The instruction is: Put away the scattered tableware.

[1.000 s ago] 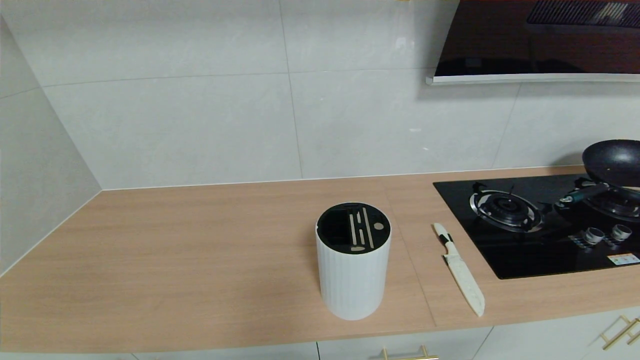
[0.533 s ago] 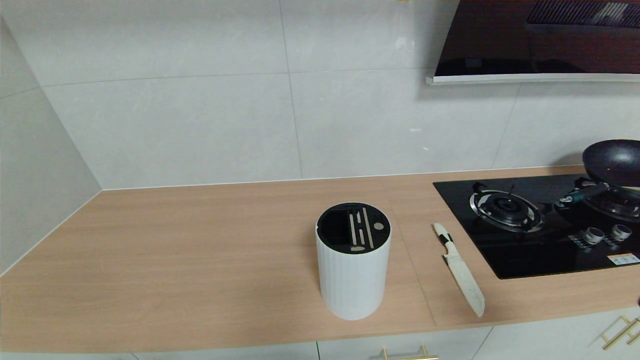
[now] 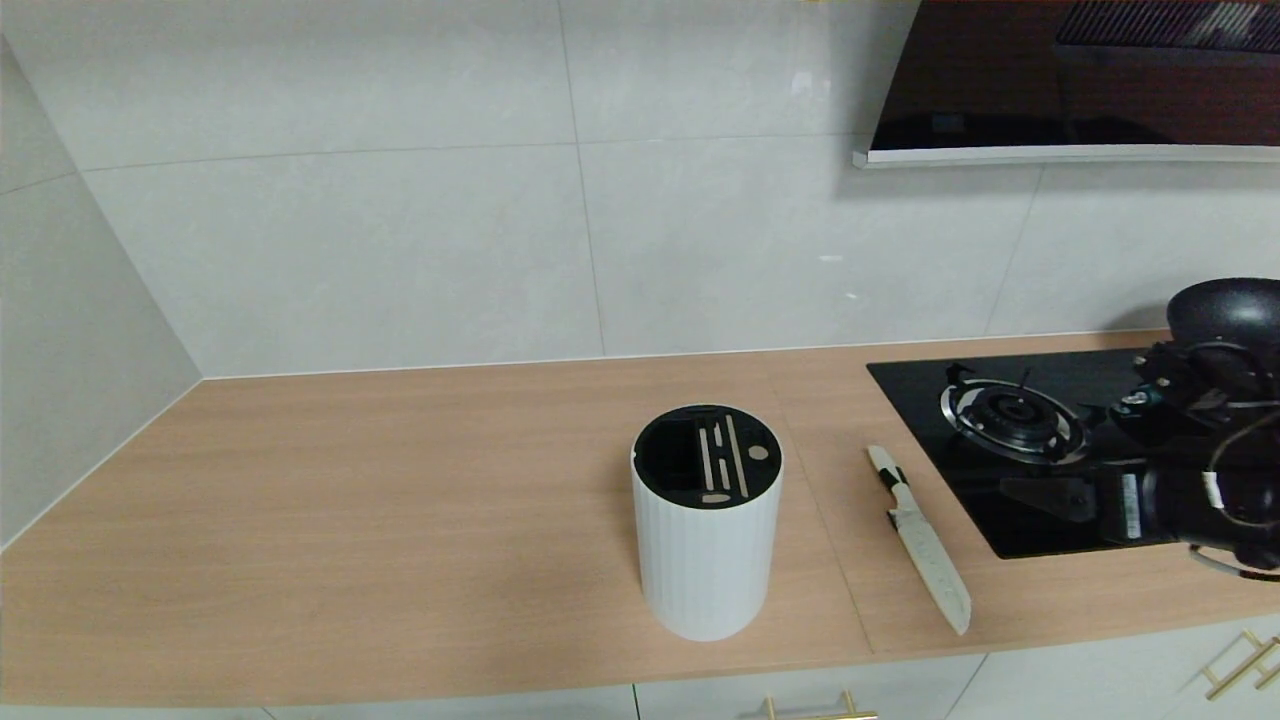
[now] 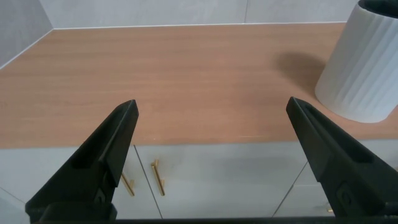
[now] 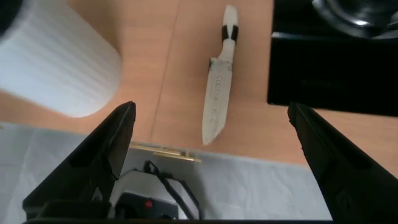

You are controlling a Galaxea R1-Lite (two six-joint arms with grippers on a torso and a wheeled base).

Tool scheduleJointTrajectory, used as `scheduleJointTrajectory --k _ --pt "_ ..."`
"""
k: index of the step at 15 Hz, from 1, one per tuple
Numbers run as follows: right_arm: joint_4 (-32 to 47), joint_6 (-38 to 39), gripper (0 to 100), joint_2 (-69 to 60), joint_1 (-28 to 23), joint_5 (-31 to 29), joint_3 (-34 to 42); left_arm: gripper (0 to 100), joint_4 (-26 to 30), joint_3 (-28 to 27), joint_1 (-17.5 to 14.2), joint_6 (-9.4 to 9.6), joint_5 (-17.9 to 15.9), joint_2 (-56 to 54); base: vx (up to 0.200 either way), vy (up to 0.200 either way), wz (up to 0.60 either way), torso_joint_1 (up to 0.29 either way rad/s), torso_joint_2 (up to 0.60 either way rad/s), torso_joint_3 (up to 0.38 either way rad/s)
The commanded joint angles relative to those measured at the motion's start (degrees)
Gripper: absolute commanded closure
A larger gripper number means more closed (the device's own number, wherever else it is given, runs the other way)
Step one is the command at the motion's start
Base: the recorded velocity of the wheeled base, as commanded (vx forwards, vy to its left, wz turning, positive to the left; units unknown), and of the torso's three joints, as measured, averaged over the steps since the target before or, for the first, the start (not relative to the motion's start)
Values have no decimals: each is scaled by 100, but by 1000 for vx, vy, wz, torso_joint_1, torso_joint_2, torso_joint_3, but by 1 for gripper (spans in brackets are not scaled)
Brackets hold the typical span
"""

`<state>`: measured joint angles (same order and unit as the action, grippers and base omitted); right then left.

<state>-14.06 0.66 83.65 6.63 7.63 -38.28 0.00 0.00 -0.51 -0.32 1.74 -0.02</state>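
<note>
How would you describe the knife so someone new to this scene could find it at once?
On the wooden countertop, find the black hob at the right. Between it and the white ribbed holder lies the knife, flat on the wood. It is the only long, thin thing there: pale blade and handle with a dark band, tip toward the front edge.

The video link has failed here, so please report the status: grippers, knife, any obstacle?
Left gripper open, empty. Right gripper open, facing knife. Knife flat on counter, between white holder and stove. Nothing covers it.
</note>
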Motion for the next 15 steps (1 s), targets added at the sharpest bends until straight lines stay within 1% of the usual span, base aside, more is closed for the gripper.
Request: scheduleJointTrajectory --k 1,3,4,5,7,9,13,15 --pt "-168 -4 0 1329 216 -86 -567 0 0 0 -2 -3 1 2 0 0 0 0 0 0" --pt "-343 -57 0 1883 233 -157 -953 0 0 0 -2 -3 1 2 0 0 0 0 0 0" --pt "-343 -57 0 1997 233 -201 -997 0 0 0 -2 -3 1 2 0 0 0 0 0 0" --pt "-379 -57 0 2190 242 -245 -1015 0 0 0 -2 -3 1 2 0 0 0 0 0 0" --pt "-994 -57 0 2858 321 -359 -997 0 0 0 -2 -3 1 2 0 0 0 0 0 0" --pt "-1486 -75 0 3236 374 -666 -1015 0 0 0 -2 5 1 2 0 0 0 0 0 0" --pt "-1688 -83 0 3685 356 -684 -1103 0 0 0 -2 -3 1 2 0 0 0 0 0 0" --pt "-2022 -75 0 4054 356 -693 -1120 0 0 0 -2 -3 1 2 0 0 0 0 0 0"
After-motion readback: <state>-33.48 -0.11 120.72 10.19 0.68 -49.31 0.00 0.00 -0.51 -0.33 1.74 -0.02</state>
